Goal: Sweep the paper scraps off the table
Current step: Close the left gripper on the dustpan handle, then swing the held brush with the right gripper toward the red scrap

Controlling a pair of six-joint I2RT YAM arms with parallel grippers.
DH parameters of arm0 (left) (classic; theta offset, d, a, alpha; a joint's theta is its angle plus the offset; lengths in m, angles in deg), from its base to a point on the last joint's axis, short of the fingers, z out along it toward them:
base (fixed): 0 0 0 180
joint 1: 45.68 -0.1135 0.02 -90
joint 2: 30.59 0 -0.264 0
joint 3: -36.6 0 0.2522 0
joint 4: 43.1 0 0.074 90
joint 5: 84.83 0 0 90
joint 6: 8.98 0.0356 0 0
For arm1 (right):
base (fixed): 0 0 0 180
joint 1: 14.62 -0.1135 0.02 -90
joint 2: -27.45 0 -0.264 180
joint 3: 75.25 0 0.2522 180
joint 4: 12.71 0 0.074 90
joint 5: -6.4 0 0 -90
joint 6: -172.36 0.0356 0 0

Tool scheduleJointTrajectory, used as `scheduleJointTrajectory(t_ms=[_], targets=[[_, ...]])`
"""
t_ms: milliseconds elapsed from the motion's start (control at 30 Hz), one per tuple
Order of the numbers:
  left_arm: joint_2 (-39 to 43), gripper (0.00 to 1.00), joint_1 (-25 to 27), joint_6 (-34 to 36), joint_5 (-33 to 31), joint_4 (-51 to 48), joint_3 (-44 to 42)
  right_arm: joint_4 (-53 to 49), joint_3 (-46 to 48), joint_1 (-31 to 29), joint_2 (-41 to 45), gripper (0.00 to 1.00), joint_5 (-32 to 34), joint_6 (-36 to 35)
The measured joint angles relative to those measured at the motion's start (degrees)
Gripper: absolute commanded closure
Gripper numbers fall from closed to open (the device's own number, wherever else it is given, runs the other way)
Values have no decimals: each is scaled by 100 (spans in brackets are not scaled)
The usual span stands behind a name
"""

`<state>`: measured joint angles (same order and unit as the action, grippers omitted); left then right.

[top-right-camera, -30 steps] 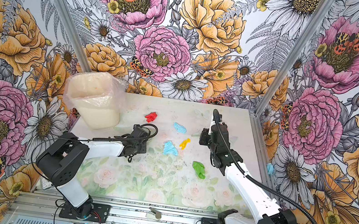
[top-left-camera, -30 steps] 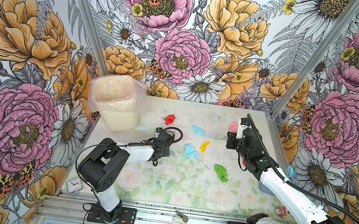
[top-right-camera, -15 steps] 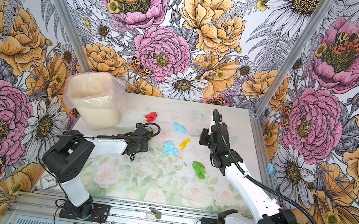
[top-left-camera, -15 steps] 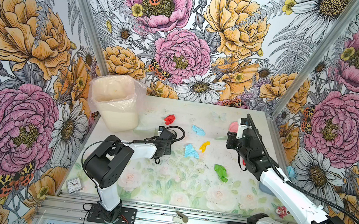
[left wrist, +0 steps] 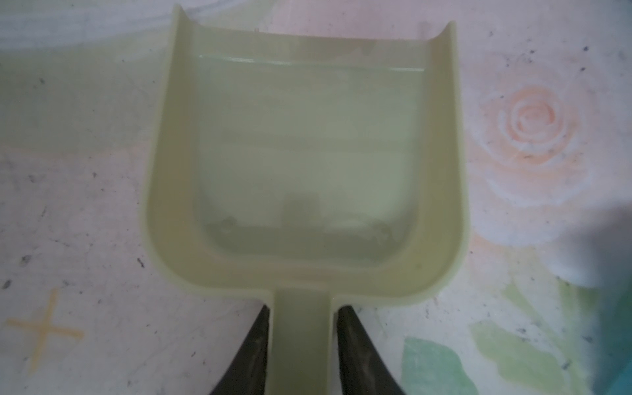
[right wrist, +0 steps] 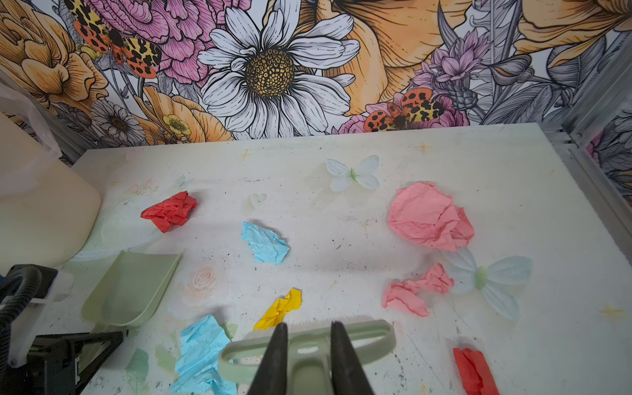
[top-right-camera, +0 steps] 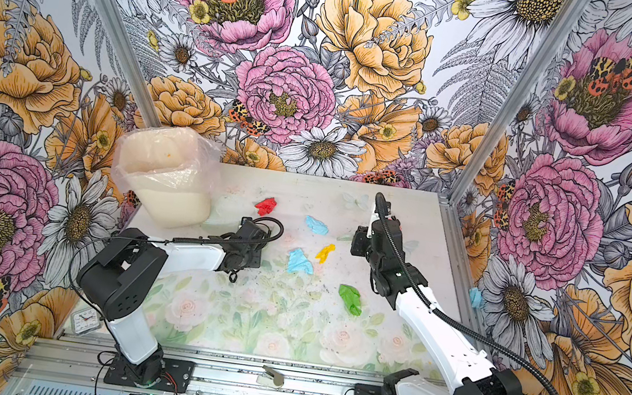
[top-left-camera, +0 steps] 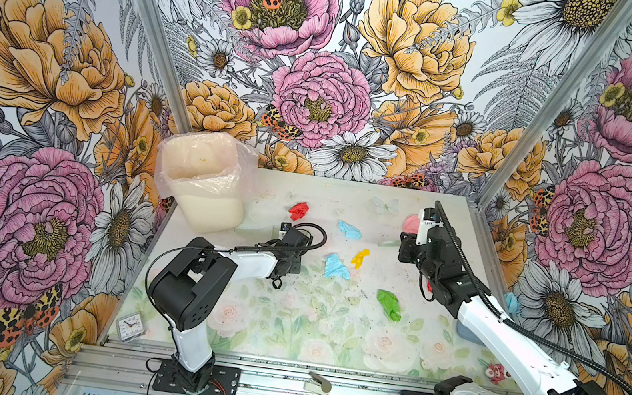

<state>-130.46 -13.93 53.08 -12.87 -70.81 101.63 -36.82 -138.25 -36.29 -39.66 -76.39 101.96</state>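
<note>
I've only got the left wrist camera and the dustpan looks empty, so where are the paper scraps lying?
Observer: They lie to the right of the dustpan in both top views: a red wad, a light blue wad, a yellow wad and a green wad, among others.
Operator: Is the brush in a gripper?
Observer: Yes, the right gripper is shut on the brush, close to the yellow wad.
Operator: What's next to the pan?
Observer: A plastic-lined cream bin stands right beside it.

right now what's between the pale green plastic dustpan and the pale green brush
Crumpled paper: the smaller light blue scrap, the yellow scrap and the larger light blue scrap, seen in a top view.
</note>
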Motion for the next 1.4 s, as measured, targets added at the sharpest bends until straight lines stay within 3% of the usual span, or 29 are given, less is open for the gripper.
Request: scheduleJointTrajectory(t_ms=[367,667,1100,1400], targets=[[0,92,-15,-2,11,7,0,2,0,0,4,100,-63,-2],[24,94,-17,0,142,7,-2,173,-376,0,-214,100,-289,33],[249,96,-208,4,719,-343,-2,1309,-2277,-280,-2345,100,-573,514],[256,95,-267,114,896,-428,7,1880,-3491,-1021,-4181,100,160,496]])
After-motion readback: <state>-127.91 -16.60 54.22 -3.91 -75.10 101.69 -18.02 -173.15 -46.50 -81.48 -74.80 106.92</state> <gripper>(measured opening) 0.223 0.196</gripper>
